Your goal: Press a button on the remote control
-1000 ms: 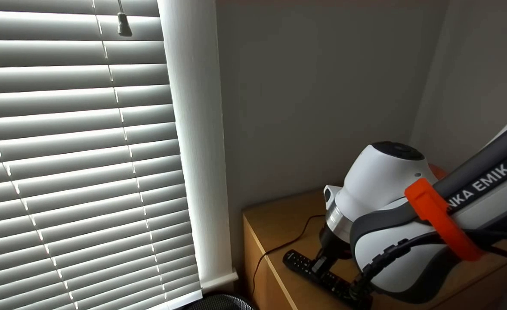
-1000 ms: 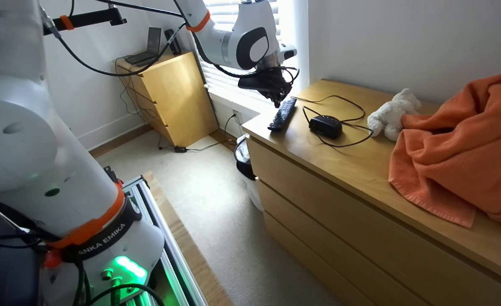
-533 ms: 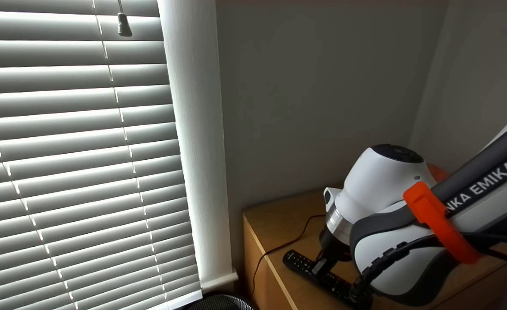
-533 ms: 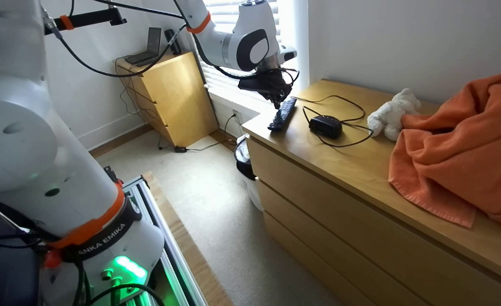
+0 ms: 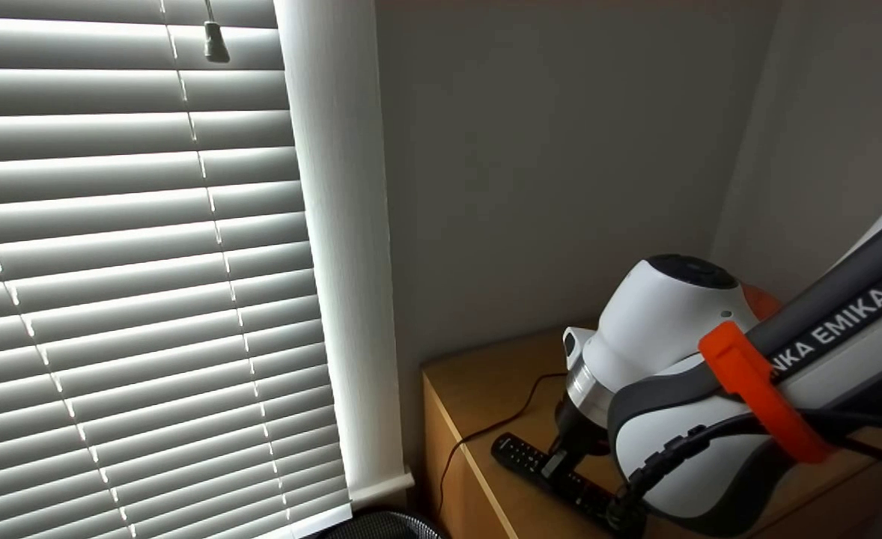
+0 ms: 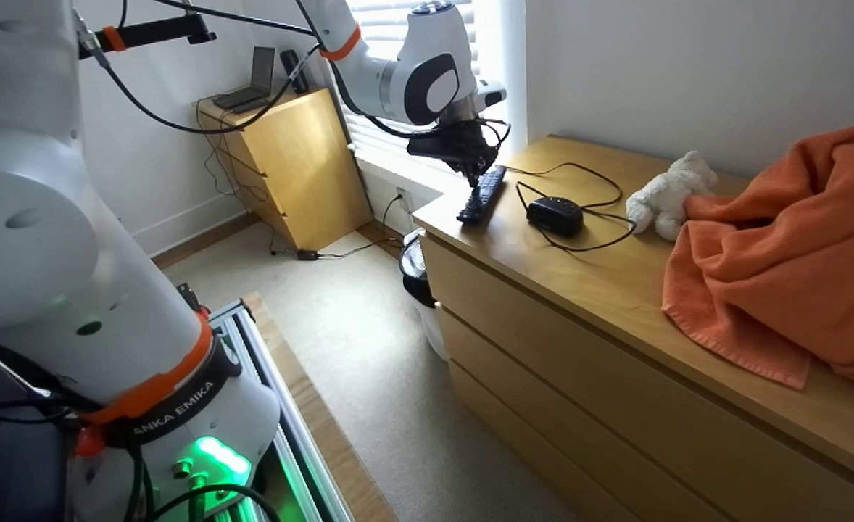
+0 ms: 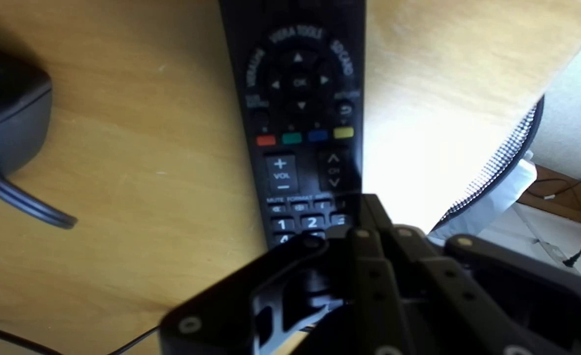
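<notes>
The remote control is a long black bar lying flat on the wooden dresser, near its end edge. It shows in both exterior views, and in the wrist view its direction pad, colour keys, volume and channel keys and top number keys are visible. My gripper is shut with nothing between its fingertips. It points down over the remote, its tips by the remote's side edge near the number keys in the wrist view. In both exterior views the gripper meets the remote's outline. I cannot tell whether the tips touch it. The lower keys are hidden behind the gripper.
A small black corded device lies beside the remote, also in the wrist view, its cable looping over the dresser top. A white plush toy and an orange towel lie farther along. A mesh bin stands below the dresser's end.
The arm and gripper have moved down slightly toward the remote. The gripper stays shut, and the remote has not visibly moved.
</notes>
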Motion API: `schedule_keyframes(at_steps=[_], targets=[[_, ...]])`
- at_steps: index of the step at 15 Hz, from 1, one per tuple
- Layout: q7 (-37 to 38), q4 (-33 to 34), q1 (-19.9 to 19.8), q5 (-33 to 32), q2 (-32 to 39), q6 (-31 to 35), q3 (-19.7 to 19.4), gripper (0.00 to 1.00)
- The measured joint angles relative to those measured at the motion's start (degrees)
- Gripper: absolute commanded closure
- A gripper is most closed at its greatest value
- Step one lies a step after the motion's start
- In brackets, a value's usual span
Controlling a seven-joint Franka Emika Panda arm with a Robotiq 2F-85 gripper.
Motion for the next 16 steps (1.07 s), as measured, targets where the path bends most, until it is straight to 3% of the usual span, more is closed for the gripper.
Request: schedule_keyframes(at_steps=[16], targets=[[0.0, 0.0, -0.3, -0.5, 0.7, 2.5, 0.1, 1.00]])
